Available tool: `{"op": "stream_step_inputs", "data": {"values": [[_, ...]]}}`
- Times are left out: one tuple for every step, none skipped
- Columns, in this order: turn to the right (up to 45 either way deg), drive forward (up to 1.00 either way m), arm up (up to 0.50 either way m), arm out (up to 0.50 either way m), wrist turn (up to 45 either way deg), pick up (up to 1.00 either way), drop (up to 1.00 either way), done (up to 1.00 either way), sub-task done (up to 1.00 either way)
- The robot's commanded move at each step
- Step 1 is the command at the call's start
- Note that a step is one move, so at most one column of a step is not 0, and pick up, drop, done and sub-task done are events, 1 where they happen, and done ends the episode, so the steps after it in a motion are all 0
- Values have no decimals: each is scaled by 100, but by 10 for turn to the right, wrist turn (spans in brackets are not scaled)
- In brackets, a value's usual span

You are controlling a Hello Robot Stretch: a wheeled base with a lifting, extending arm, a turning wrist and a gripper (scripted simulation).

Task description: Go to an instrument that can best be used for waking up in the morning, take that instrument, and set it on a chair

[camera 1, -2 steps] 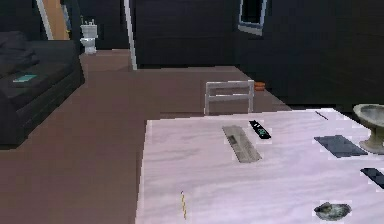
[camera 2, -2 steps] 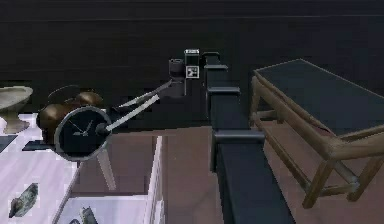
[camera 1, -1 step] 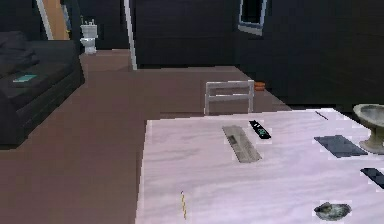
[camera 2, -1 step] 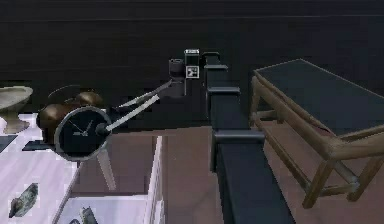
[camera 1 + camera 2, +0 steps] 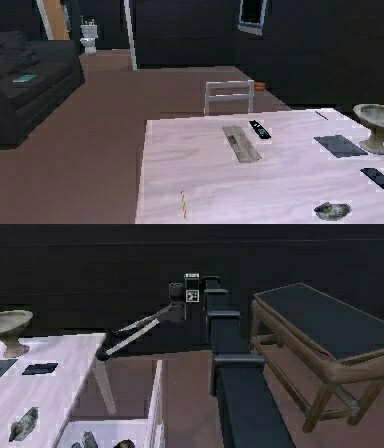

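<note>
White tabletop carries a grey blob at 5 o'clock, probably the clock. Approach step: pincer sits near the tabletop edge; it is open and holds nothing. Next: grasp blob, carry to chair at 12 o'clock.

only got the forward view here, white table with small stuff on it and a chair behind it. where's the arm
Observer: In the arm side view the arm reaches out, and the gripper slants down toward a corner of the white table.
Operator: anything out past that side of the table
Observer: Yes, a low wooden bench with a dark top stands at that view's right, in front of the dark wall.
Operator: is it holding anything
Observer: It holds nothing. Only the bare table edge and the wall lie at and behind its far end.
</note>
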Motion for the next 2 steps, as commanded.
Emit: {"op": "stream_step_inputs", "data": {"values": [[0, 0, 0, -10, 0, 0, 0, 0, 0], [0, 0, 0, 0, 0, 0, 0, 100, 0]]}}
